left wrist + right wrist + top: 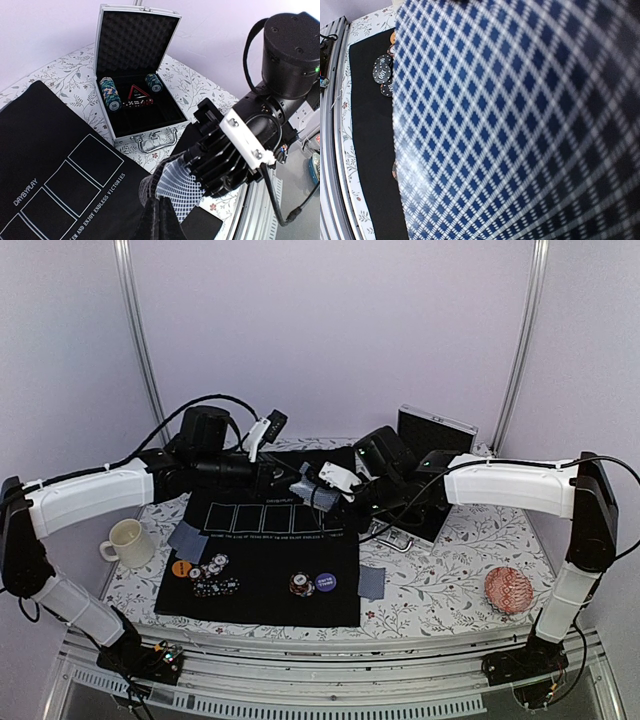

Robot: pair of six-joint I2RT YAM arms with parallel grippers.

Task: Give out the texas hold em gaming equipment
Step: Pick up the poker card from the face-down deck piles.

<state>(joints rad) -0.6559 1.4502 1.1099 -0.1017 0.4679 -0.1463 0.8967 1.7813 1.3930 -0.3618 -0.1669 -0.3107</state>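
A small pack of playing cards (175, 189) with a blue-and-white diamond back is held above the right part of the black felt mat (260, 605) with white printed rectangles, between the two arms. The right gripper (197, 172) is clenched on this pack, and in the right wrist view the patterned back fills almost the whole picture. The left gripper (159, 210) is placed right at the free edge of the pack. Its dark fingers (150, 220) are seen very close together, but it cannot be told whether a card is pinched between them. On the near part of the mat are laid an orange round disc (181, 567), several loose poker chips (215, 575), a short stack of chips (301, 584) and a purple round disc (325, 582). One blue-grey card (187, 540) is lying at the left edge of the mat, and another blue-grey card (370, 582) just beside its right edge. An open aluminium case (137, 45) lined with black foam is standing right of the mat, with two rolls of chips (110, 94), dice (134, 103) and a red triangle (135, 92) inside. A cream mug (127, 542) is standing left of the mat.
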